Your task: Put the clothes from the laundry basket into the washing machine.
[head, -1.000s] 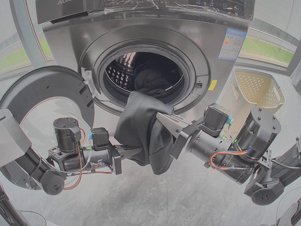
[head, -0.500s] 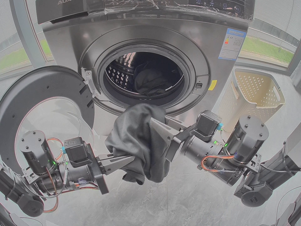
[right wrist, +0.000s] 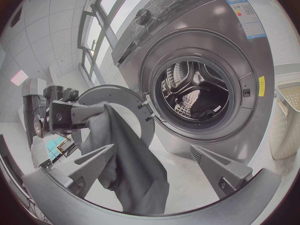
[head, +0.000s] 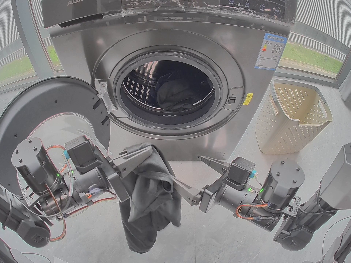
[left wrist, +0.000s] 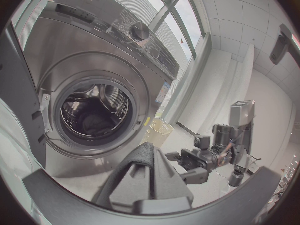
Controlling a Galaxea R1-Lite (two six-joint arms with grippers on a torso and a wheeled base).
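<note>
The left gripper (head: 145, 151) has its fingers (head: 131, 158) pressed together on a dark garment (head: 150, 201), which hangs down below them. Its wrist is tilted so the fingers point nearly level, forward and across toward the right arm. The right gripper (head: 188, 169) faces it with its fingers (head: 184, 192) spread wide. One finger is just beside the hanging cloth and the other is clear of it.

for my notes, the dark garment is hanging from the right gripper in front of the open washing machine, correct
No: the dark garment hangs from the left gripper, shut on it, in front of the open washing machine; the right gripper is open beside it. The head view shows this.
</note>
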